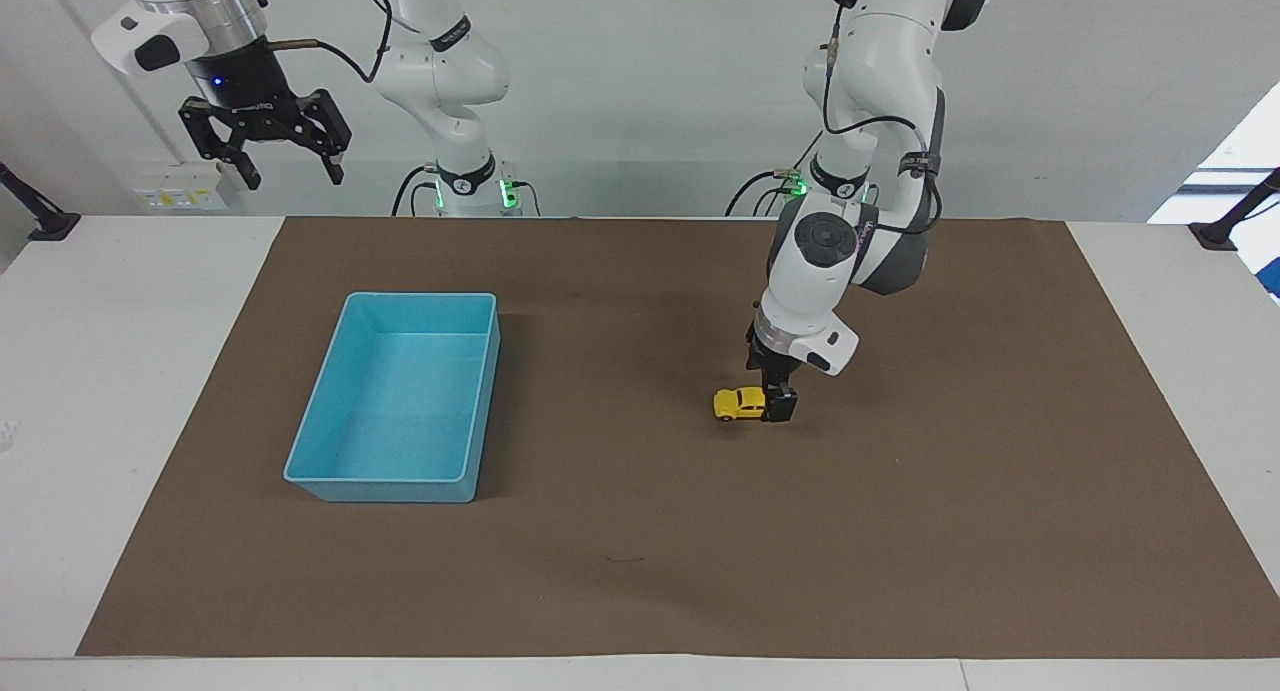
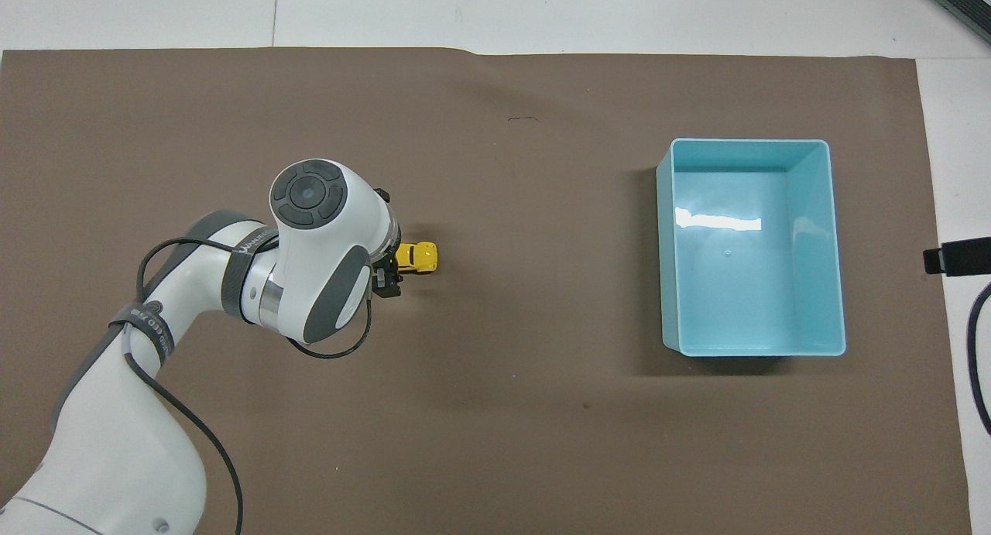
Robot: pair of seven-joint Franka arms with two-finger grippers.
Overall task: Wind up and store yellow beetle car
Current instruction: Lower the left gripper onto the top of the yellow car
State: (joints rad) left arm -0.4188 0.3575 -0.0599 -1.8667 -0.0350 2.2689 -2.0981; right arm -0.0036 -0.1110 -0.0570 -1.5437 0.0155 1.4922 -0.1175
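Note:
The yellow beetle car [image 1: 737, 403] stands on the brown mat near the middle of the table, lengthwise along the table. My left gripper [image 1: 778, 407] is down at mat level at the car's end toward the left arm's side, open, with its fingers on either side of that end. In the overhead view the left arm's wrist covers that part of the car [image 2: 419, 256]; one fingertip [image 2: 386, 284] shows just nearer to the robots than the car. My right gripper [image 1: 293, 176] hangs open and high above the right arm's end of the table, holding nothing.
A light-blue bin [image 1: 380, 490] with nothing in it stands on the mat [image 1: 640, 571] toward the right arm's end of the table, its rim [image 2: 747, 142] well apart from the car. Bare white tabletop surrounds the mat.

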